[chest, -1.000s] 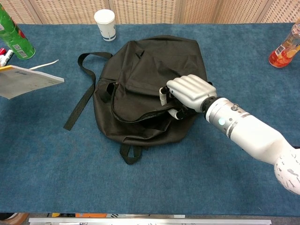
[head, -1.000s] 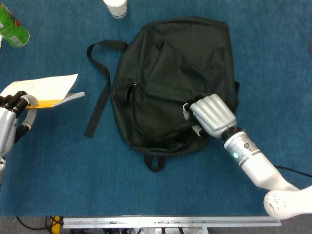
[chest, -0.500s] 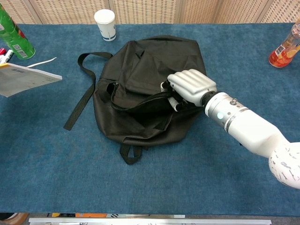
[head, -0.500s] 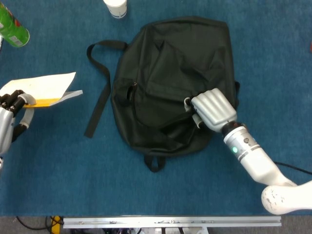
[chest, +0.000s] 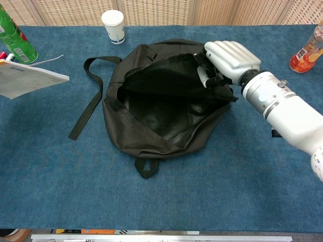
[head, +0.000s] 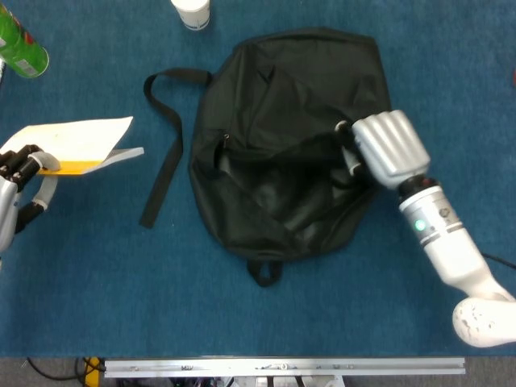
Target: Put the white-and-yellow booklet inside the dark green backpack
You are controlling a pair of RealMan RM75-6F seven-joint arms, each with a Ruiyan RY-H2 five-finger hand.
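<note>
Lifted since a second ago, the front flap of the dark green backpack now gapes, its dark inside showing, pulled up by the right hand, whose fingers grip the flap's edge. Further left, the left hand holds the white-and-yellow booklet above the blue tabletop, well apart from the backpack. A white paper cup stands behind.

The left hand is cut off by the left picture edge in the head view and does not show in the chest view. The booklet is cropped there at the same edge. The right hand's fingertips show at the backpack flap's edge. The green bottle and white cup at the worktop's far edge are cropped.
</note>
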